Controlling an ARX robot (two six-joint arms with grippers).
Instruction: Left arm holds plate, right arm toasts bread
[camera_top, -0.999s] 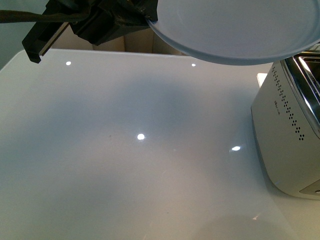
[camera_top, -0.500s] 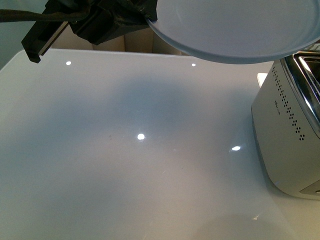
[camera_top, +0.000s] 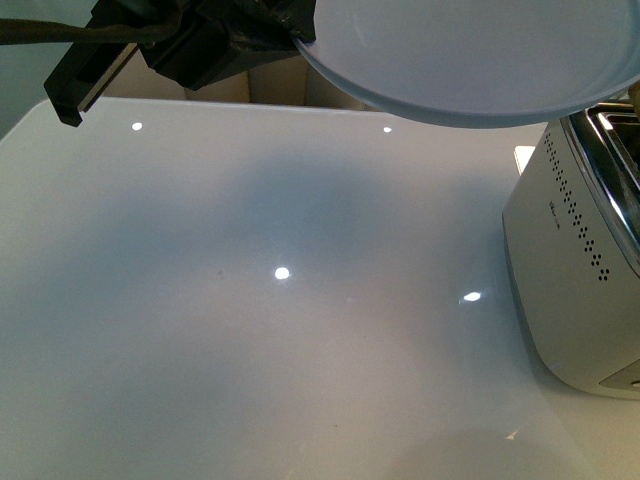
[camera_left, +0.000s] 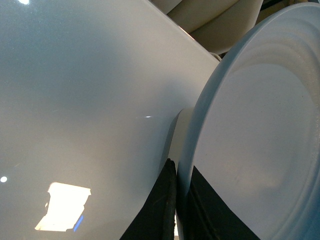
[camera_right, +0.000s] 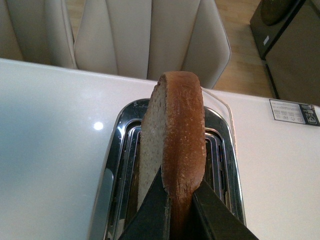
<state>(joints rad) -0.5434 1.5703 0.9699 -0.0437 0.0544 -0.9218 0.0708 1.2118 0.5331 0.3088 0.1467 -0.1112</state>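
Observation:
My left gripper (camera_top: 290, 35), black and wrapped in a crinkled dark cover, is shut on the rim of the pale blue-white plate (camera_top: 470, 60) and holds it in the air at the top of the front view. In the left wrist view the two fingers (camera_left: 162, 200) pinch the plate's (camera_left: 250, 135) edge. My right gripper (camera_right: 179, 195) is shut on the bread (camera_right: 175, 135), a brown-crusted slice held on edge right over the toaster's slots (camera_right: 220, 155). Only a sliver of the bread shows in the front view.
The white toaster (camera_top: 580, 270) with chrome top stands at the right edge of the glossy white table (camera_top: 250, 330). Pale upholstered chairs (camera_right: 145, 35) stand beyond the table. A dark cabinet (camera_right: 295, 45) stands on the wooden floor.

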